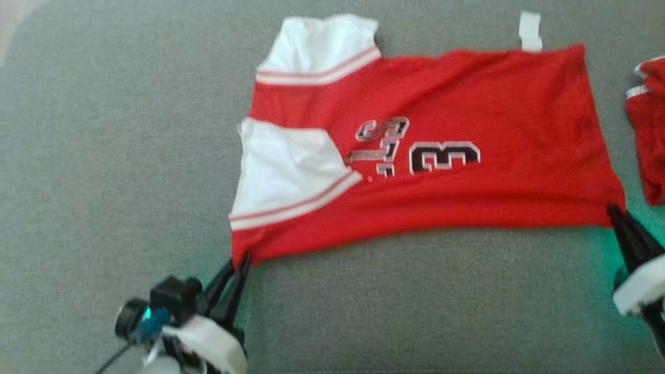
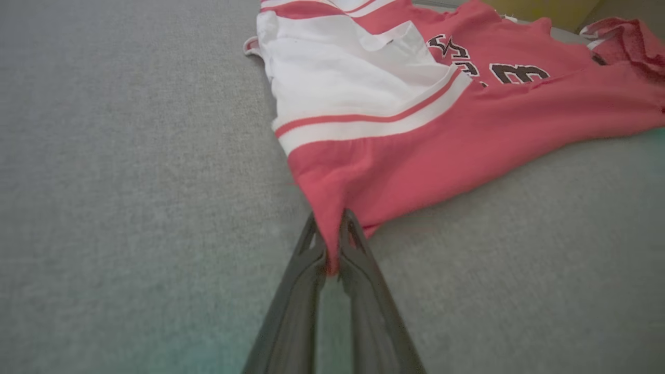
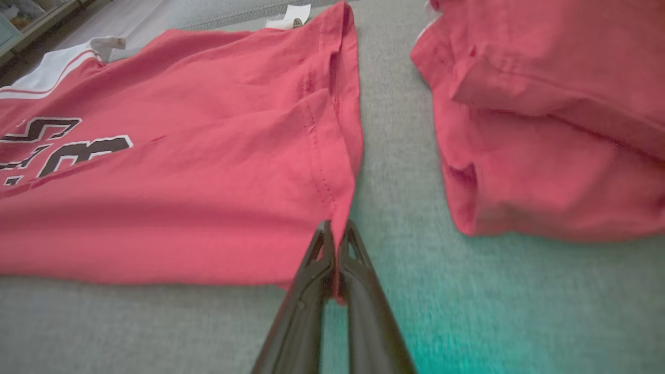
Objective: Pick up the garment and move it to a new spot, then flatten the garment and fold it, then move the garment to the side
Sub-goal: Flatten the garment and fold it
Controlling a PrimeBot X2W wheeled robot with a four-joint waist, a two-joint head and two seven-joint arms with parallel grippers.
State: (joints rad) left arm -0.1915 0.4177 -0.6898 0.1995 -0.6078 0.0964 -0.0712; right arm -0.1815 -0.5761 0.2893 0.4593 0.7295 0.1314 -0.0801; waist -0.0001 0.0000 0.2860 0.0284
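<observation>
In the head view, the garment (image 1: 467,104), a red jersey with white sleeve panels, lies flat on the grey surface (image 1: 104,156). Its long axis runs left to right, with the white shoulder end to the left and the hem to the right. The left gripper (image 1: 240,265) is clenched on the near left corner. The right gripper (image 1: 615,213), partly cropped, grips the near hem corner. A second red garment (image 1: 649,130), cut off at the right edge, lies near the hem but apart from it. A white tag (image 1: 530,31) pokes past the far edge. A fold hides part of the lettering beside the "3".

In the left wrist view, the fingers (image 2: 363,270) pinch red cloth, and the jersey (image 2: 441,140) stretches away up and right.

In the right wrist view, the fingers (image 3: 358,280) squeeze the hem corner. The second garment (image 3: 545,130) lies bunched and cropped, across a strip of grey.
</observation>
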